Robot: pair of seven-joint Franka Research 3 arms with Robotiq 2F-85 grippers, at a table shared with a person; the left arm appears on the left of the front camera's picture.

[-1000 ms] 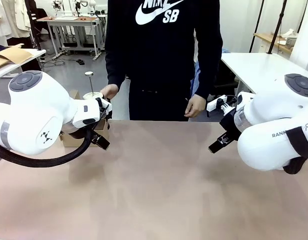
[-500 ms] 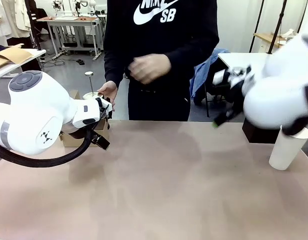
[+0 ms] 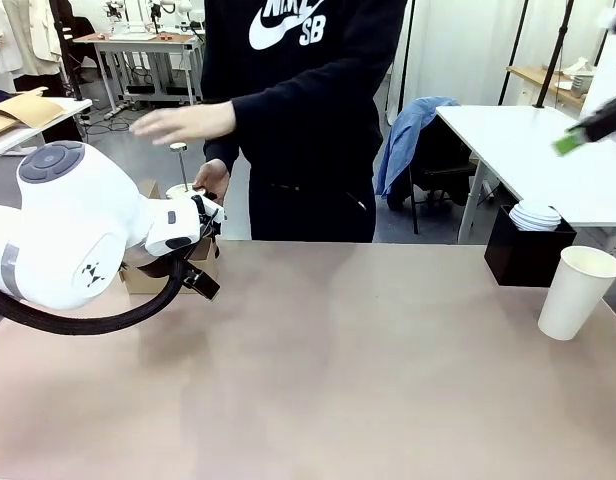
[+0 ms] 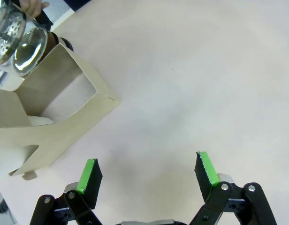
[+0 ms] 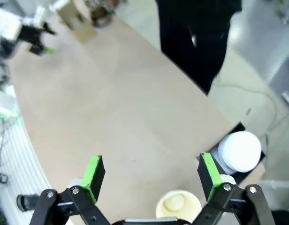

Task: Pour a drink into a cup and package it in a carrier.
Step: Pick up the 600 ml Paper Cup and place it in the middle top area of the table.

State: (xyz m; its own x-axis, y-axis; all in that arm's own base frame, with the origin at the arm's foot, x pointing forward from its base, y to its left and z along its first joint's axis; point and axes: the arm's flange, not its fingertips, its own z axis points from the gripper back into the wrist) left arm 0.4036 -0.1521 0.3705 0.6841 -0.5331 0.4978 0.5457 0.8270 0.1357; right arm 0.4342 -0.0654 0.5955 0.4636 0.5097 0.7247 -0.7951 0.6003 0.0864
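Left gripper (image 4: 148,168) hovers low over the bare table (image 3: 318,380), fingers spread wide, nothing between them. The carrier (image 4: 55,117) lies at its 10 o'clock, near the table's 10 o'clock corner. A glass jug (image 4: 20,37) sits just behind it, with the person's hand (image 3: 213,180) at the jug. Right gripper (image 5: 150,171) is high above the table, fingers wide, empty. The cup (image 3: 578,292) stands upright at the table's 3 o'clock edge, with a black box (image 3: 528,258) just beside it at its 11 o'clock.

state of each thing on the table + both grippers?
Cup: upright, empty.
Carrier: on the table, visible hole empty.
Jug: beside the carrier, person's hand at it.
Left gripper: open, holding nothing.
Right gripper: open, above the cup.
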